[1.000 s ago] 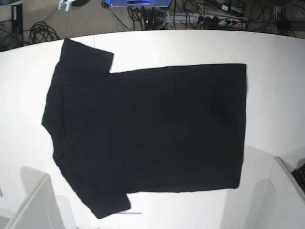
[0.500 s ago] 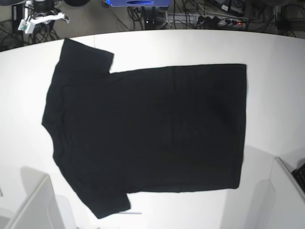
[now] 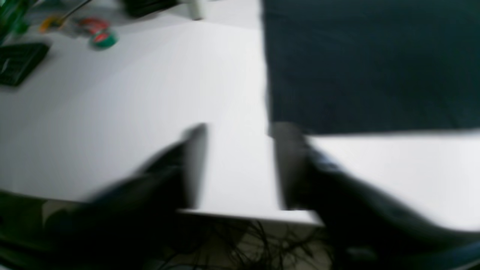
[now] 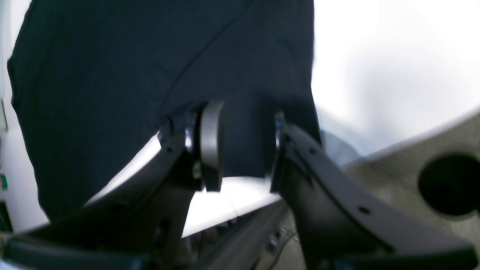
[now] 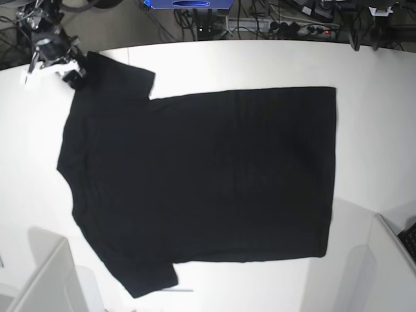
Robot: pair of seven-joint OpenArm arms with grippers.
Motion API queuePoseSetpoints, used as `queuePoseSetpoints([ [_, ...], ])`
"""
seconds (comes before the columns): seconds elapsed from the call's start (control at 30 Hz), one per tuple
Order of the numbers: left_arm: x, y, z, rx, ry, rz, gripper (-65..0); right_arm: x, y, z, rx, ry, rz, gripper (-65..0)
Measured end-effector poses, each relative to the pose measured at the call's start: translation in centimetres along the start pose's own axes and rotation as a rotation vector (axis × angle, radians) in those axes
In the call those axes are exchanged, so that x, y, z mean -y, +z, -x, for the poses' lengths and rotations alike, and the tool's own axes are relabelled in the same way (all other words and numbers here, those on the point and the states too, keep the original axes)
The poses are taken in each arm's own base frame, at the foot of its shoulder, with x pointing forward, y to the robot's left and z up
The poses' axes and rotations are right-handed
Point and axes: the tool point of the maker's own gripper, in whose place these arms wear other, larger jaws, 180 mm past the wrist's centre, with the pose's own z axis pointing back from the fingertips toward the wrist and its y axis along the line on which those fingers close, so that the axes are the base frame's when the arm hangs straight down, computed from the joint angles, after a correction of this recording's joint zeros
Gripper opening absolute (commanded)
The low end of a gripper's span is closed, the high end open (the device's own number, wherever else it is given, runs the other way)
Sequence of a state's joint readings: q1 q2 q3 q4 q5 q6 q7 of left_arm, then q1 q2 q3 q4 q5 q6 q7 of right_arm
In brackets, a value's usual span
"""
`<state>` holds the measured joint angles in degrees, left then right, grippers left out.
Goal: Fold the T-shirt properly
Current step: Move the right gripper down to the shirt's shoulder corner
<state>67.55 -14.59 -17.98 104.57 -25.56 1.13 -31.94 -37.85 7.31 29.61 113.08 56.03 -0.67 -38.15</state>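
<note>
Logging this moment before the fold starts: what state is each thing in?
T-shirt: spread flat on the table, unfolded, plain black side up.
Right gripper: open, over a sleeve.
Left gripper: open, blurred, over bare table near the hem corner.

Bright, even light; glare off the table [image 5: 214, 62]. Both wrist views motion-blurred, bowed at the edges.

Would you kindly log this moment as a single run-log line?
T-shirt: flat, unfolded, print hidden | right gripper: open, over sleeve | left gripper: open, at hem corner | table: white
</note>
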Motion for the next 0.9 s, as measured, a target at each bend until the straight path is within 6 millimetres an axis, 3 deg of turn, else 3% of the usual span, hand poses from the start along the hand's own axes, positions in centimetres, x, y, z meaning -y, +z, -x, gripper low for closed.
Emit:
queuePoseSetpoints([
  [0.1,-0.1,-0.4,-0.2,0.006,0.011,0.008,-13.3,0.1,-1.2,-0.7,-0.042,-0.035,-0.012,-47.6],
  [0.23,-0.1,-0.8,-0.4,0.016,0.014,0.008,-14.5,1.3,-1.9,-2.2,-0.054,-0.092,0.004,-47.6],
  [0.5,0.0,-1.9,-1.1,0.053,0.013,0.015,-18.6,3.1,-2.7,-2.4,-0.116,-0.192,0.019,-48.2],
  [0.6,0.3,-2.4,-1.6,0.078,-0.038,0.035,-22.9,3.6,-2.8,-1.8,-0.139,-0.204,0.031,-47.3],
  [0.7,-0.4,-2.7,-2.4,0.102,-0.155,0.044,-28.3,3.3,-2.9,-2.0,-0.134,-0.202,0.023,-39.0],
  [0.8,-0.1,-3.5,-3.1,0.142,-0.179,0.034,-28.8,3.2,-2.9,-1.7,-0.146,-0.201,0.019,-30.8],
  [0.9,0.5,-3.5,-2.9,0.14,-0.174,0.057,-28.5,3.2,-2.9,-1.8,-0.145,-0.2,0.02,-29.7],
])
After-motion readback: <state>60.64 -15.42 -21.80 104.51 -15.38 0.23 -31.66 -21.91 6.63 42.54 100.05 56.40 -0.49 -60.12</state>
